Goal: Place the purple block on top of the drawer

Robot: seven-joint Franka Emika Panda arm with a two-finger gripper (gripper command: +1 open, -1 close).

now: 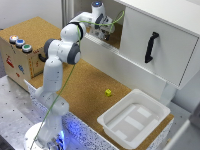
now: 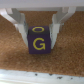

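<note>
- Nearest in the exterior view stands the arm's round base (image 1: 42, 137) on a speckled metal bench (image 1: 15, 107), a green cable running up along its white links.
- Just past it, at the near corner of the cork surface (image 1: 90, 90), lies a shallow white tray (image 1: 112, 127), with nothing in it as far as I can see.
- A small yellow block (image 1: 108, 92) sits alone on the cork, between the tray and the long white wall behind, well apart from the arm's working end.
- On the exterior view's left a cork-topped box (image 1: 20, 57) carries three coloured buttons.
- Farther back, the gripper (image 1: 102, 27) reaches down inside the big white cabinet, over its cork floor, beside the door with the black bar handle (image 1: 151, 47).
- The wrist view shows the fingers part-way closed, one on each side of the purple block (image 2: 39, 40), which bears yellow letters. They look to be touching its sides, so I take it as gripped. Whether it rests on the cork or is just clear of it I cannot tell.
- I judge this the pick-up step, with the carry not yet done.
- Next calls for a straight lift, high enough to clear the cabinet's front sill, then a move out of it to the drawer's top and a gentle release. So small a cube could slip or tip.
</note>
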